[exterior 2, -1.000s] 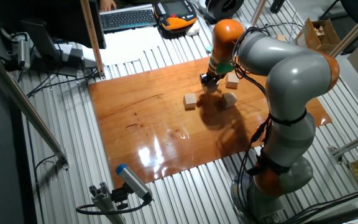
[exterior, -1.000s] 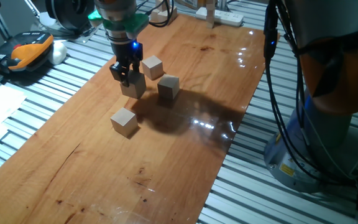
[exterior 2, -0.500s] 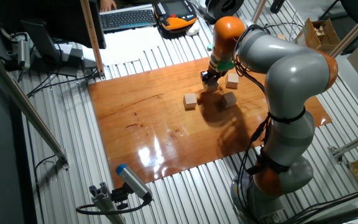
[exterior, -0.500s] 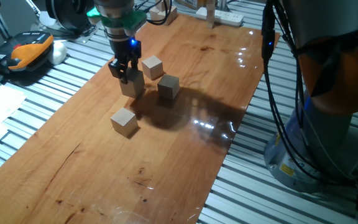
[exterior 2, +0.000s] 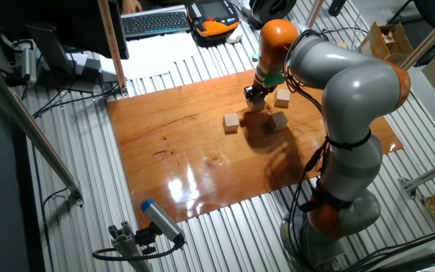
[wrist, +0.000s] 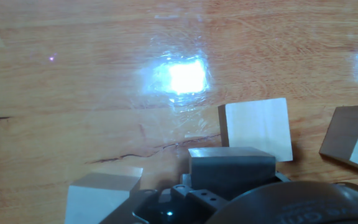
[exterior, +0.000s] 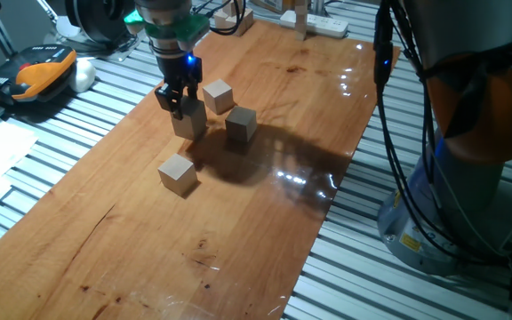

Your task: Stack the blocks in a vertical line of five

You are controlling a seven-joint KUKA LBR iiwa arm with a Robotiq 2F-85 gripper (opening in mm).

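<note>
Step in hand: holding 1 lifted block, by my reading; no stack of 5 is visible yet.
Gripper (exterior: pixel 179 105): sits low over the board, its fingers at the top of the block under the gripper (exterior: pixel 190 123); in the other fixed view the gripper (exterior 2: pixel 254 97) sits at that same spot.
Jaws: they stand close about the top of that block and pinch it.
Block under the gripper: appears to be held above the wooden board (exterior: pixel 265 204), upright; whether a second cube hides beneath it I cannot tell.
Far block (exterior: pixel 218 95): at about 1 o'clock from the gripper in the first fixed view, close by but apart.
Right block (exterior: pixel 241 124): at 3 o'clock from the gripper, just beside the gripped-at block, not touching it.
Near block (exterior: pixel 177 173): at 6 o'clock, alone and well apart from the cluster.
Count: 3 blocks show on the board and 1 in the gripper above it; the fifth is not seen in these views.
Hand view: a pale block face (wrist: pixel 256 128) lies ahead of the fingers, another cube (wrist: pixel 350 137) at 3 o'clock, and 1 more (wrist: pixel 101 195) at 8 o'clock.
Next move calls for: keeping a firm, square hold, then centring over a chosen base block and lowering flush so edges line up.
Risk: the neighbours sit close, so any sideways drift may nudge them.
</note>
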